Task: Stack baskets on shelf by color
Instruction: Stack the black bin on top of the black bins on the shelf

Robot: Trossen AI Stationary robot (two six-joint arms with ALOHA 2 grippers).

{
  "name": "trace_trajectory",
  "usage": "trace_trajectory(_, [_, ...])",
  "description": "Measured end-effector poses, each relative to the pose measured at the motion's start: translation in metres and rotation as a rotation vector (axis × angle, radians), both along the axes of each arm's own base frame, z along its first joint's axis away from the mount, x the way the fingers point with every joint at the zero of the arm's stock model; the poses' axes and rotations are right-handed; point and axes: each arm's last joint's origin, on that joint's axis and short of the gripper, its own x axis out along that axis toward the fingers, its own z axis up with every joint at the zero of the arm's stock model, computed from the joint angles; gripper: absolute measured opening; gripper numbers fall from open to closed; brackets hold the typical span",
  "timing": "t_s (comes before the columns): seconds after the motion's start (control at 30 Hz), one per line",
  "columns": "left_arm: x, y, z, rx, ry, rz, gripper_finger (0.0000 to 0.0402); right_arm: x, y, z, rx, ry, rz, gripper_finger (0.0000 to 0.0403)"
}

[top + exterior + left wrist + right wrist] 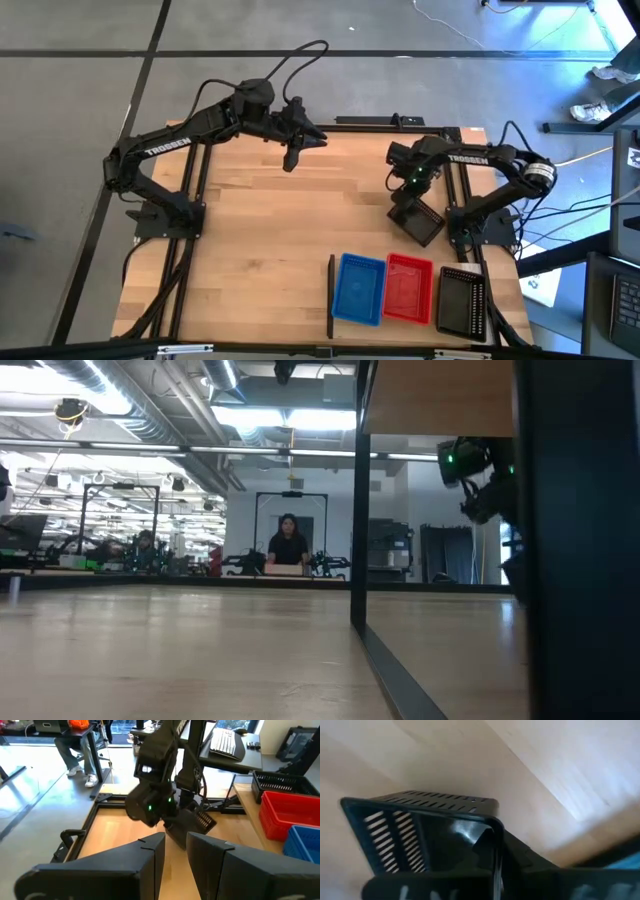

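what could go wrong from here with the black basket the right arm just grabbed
The right claw pinches the black basket by one wall only, and it hangs tilted, so it could swing or slip free on the way over.

The black stack on the shelf sits beside the red stack; a tilted basket may catch a rim and fail to nest, or nudge the red one.

The left claw hovers open over the far side of the table, out of the way.

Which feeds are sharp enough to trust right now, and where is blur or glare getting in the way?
High view: sharp, evenly lit. Right wrist view: motion-blurred, black basket soft-edged, bright glare patch on the table. Low view: backlit by ceiling lights, dark post blocking the right side. Left wrist view: its own gripper blurred up close.
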Motion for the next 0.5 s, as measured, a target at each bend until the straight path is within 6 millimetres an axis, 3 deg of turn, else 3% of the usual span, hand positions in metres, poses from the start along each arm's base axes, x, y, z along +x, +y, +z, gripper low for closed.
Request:
trace_trajectory(0.17, [0.000, -0.002, 0.000, 0.056, 0.004, -0.019, 0.0072, 0.001, -0.001, 0.049, -0.023, -0.026, -0.001, 0.0005])
trace_trajectory(0.4, [0.001, -0.003, -0.001, 0.133, 0.011, -0.057, 0.0072, -0.013, 0.002, 0.147, -0.231, -0.038, -0.128, 0.0003])
trace_trajectory(0.5, [0.001, -0.005, -0.001, 0.142, 0.005, -0.101, 0.0072, -0.020, 0.009, 0.184, -0.316, -0.202, -0.238, 0.0003])
